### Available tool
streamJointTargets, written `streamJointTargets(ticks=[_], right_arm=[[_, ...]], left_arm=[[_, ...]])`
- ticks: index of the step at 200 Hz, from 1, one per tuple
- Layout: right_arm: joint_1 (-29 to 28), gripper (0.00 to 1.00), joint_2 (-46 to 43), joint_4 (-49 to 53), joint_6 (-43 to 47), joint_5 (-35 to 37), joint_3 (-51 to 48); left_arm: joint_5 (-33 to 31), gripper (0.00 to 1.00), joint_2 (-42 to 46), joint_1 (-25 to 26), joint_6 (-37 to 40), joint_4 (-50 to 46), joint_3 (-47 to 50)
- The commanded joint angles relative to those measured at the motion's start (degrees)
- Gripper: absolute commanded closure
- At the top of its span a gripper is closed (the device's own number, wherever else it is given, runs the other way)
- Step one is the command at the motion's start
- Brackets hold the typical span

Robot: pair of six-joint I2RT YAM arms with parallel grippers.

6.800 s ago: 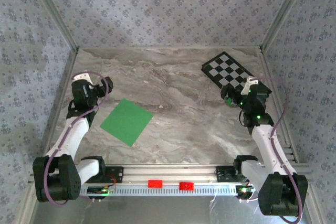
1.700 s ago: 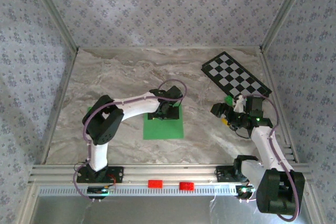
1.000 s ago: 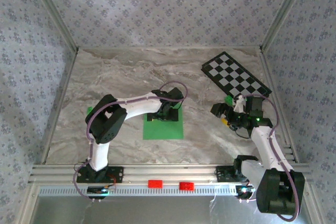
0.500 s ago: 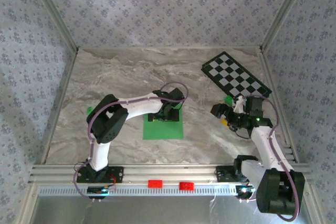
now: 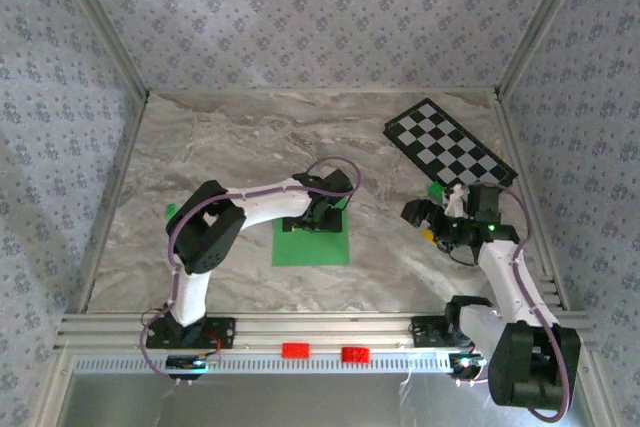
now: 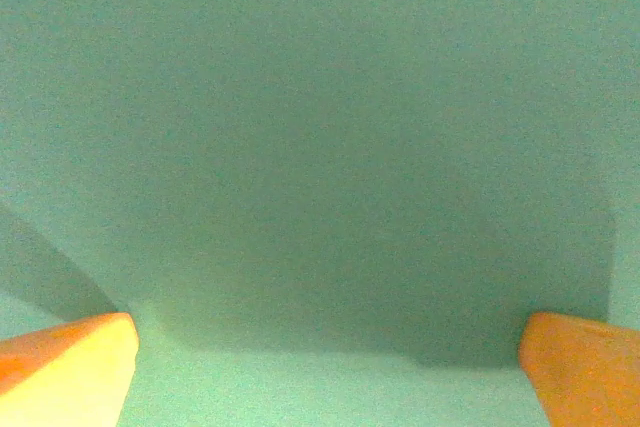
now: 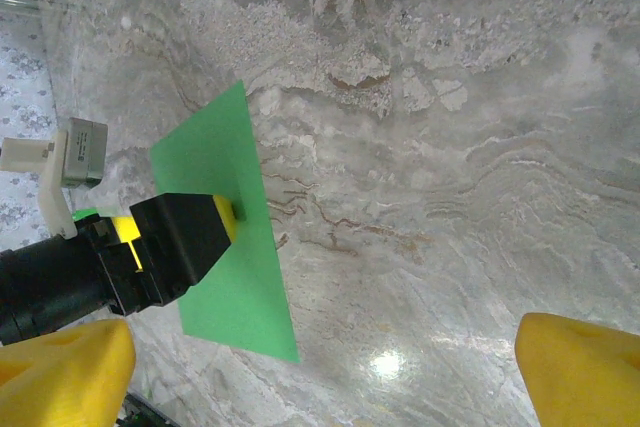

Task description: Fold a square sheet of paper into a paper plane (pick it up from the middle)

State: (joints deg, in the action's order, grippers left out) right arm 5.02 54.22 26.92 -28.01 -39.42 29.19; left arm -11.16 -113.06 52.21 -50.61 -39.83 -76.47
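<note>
Item: the square sheet of paper [image 5: 312,245] lies flat on the table [image 5: 250,137], well to the left of the checkered board [image 5: 448,142] and nearer the arm bases than it. No crease is visible, so folding has not begun.

Handling, as judged: very light, limp and thin. It is likely to slide on the smooth stone and to crumple under a hard pinch. Take hold at the middle by pinching up a small ridge; an edge gives nothing to get under.

Orientation: being square, it has no long axis. Its edges run roughly square to the table's near edge.

Left gripper [image 6: 325,377]: jaws wide apart, directly over the half of the sheet toward the board. Contact cannot be confirmed.

Right gripper [image 5: 425,215]: jaws wide apart, empty, between board and sheet.
</note>
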Motion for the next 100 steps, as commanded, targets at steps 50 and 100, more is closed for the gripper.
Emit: streamJointTargets(ticks=[50, 100], right_arm=[[0.43, 0.00, -0.15, 1.85, 0.85, -0.03, 2.09], [0.43, 0.00, -0.50, 2.07, 0.52, -0.43, 2.25]], left_arm=[[-0.02, 0.04, -4.28, 0.63, 1.04, -2.69, 2.66], [-0.44, 0.04, -3.80, 0.79, 1.21, -3.02, 2.54]])
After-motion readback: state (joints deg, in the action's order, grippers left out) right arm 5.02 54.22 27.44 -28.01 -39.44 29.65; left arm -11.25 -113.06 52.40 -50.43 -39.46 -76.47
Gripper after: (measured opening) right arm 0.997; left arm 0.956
